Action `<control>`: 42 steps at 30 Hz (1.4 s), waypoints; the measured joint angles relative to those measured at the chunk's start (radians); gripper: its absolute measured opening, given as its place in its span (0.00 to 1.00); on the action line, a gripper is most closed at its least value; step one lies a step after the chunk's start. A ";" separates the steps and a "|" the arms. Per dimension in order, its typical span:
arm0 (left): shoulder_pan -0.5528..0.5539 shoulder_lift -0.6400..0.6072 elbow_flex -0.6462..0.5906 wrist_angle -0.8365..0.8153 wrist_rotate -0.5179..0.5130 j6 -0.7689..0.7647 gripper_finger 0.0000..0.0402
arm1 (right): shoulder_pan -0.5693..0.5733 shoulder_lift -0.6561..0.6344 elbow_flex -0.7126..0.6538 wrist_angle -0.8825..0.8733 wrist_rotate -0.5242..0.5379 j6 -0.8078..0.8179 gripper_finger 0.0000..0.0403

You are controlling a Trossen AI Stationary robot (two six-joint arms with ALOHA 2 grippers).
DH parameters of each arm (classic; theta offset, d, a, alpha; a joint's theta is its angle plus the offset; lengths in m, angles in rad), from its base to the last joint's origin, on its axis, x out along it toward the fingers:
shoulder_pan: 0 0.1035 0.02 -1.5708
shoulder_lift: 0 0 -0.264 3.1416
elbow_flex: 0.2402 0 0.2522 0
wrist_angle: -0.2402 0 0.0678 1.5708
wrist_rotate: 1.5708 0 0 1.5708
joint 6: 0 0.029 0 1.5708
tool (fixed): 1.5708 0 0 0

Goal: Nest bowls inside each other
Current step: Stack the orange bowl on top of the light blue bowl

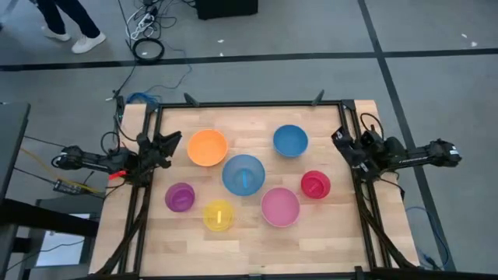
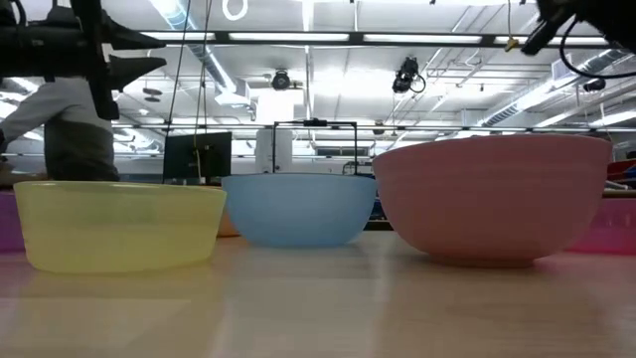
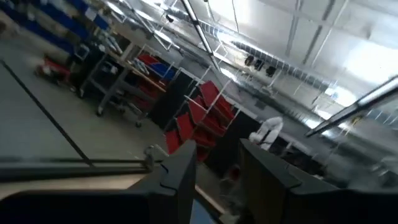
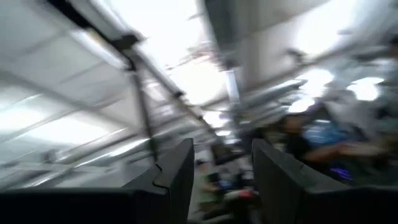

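Note:
Seven bowls rest on their bases on the wooden table, apart from one another: orange [image 1: 207, 147], blue [image 1: 290, 141], light blue [image 1: 243, 174], red [image 1: 315, 185], pink [image 1: 280, 207], purple [image 1: 180, 197] and yellow [image 1: 219, 215]. The low view shows the yellow bowl [image 2: 119, 224], the light blue bowl [image 2: 298, 209] and the pink bowl [image 2: 494, 199] closest. My left gripper [image 1: 173, 143] stands open at the table's left edge, near the orange bowl. My right gripper [image 1: 339, 140] stands open at the right edge. Both are tipped upward, with nothing between their fingers.
A black frame [image 1: 249, 103] runs along the table's far edge and down both sides. Cables [image 1: 148, 48] lie on the floor behind the table, where a person's feet [image 1: 74, 37] show. Bare wood lies along the near edge.

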 joint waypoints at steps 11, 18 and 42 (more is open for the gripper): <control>-0.001 0.001 0.000 -0.001 0.152 0.049 0.32 | 0.000 0.106 0.001 -0.109 0.133 0.096 0.38; -0.002 0.001 0.001 -0.001 0.195 0.072 0.32 | -0.006 0.186 0.001 -0.108 0.284 0.070 0.37; -0.003 0.239 0.346 -0.532 0.128 0.132 0.32 | 0.020 0.454 0.410 -0.600 0.321 -0.059 0.34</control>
